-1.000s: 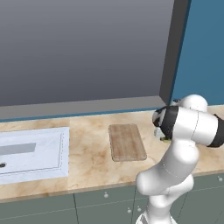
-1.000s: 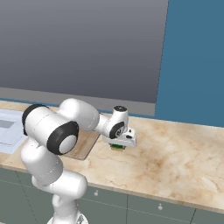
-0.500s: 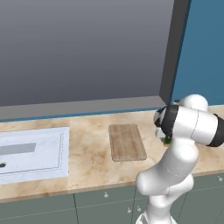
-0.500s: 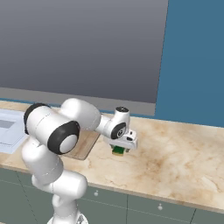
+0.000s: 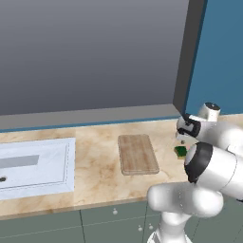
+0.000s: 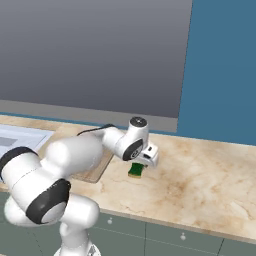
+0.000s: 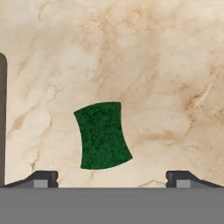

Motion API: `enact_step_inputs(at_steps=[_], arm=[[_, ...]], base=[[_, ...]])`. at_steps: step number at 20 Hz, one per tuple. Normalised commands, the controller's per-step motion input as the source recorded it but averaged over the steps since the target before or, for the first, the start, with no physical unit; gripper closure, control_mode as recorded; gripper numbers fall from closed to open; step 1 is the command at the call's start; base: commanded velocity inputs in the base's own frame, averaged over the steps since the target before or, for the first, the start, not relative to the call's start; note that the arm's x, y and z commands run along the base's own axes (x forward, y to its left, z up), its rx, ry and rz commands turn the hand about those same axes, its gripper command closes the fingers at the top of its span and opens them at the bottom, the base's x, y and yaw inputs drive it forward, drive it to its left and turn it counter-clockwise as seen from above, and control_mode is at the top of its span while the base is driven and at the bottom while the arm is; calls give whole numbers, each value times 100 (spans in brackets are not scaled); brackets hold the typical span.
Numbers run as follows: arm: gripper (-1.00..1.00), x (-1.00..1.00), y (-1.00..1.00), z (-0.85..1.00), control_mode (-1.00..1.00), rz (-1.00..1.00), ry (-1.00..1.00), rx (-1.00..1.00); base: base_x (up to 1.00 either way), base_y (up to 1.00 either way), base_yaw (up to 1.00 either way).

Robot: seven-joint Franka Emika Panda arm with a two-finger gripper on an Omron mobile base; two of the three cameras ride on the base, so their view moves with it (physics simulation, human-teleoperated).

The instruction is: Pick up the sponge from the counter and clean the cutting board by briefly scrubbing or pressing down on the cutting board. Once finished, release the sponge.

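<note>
Leftmost, the white inset sink [image 5: 35, 166] sits sunk into the counter [image 5: 95, 190], well clear of the work and playing no part in it. Next along, the cutting board [image 5: 137, 154] lies flat on the marbled stone with its long side running away from the robot, bare on top and ready to be wiped. Further right, the sponge [image 5: 181, 151] rests green side up on the counter itself, near the board's right edge but apart from it, so it is not on the wood. Directly above it hangs the gripper [image 6: 141, 162], pointing straight down; in the hand view the sponge [image 7: 103, 135] lies between the two dark finger tips [image 7: 41, 179], which stand spread wide to either side and touch nothing. That wide stance fits a sponge that has been set free, or one about to be straddled; which of the two cannot be told from this moment. Beyond it, bare counter runs on to the right under the blue wall [image 6: 220, 70].
</note>
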Motion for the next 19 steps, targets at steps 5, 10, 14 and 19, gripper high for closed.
enact_step_inputs(at_steps=[5, 10, 14, 19], arm=[[-100, -31, 10, 100, -100, -12, -28, 0], [-100, -42, 26, 100, -100, -4, -24, 0], [-100, -45, 35, 99, -100, -5, -13, 0], [-100, -44, 46, 87, -100, -3, -4, 0]], base=[[0, 0, 0], [0, 0, 0], [0, 0, 0], [0, 0, 0]])
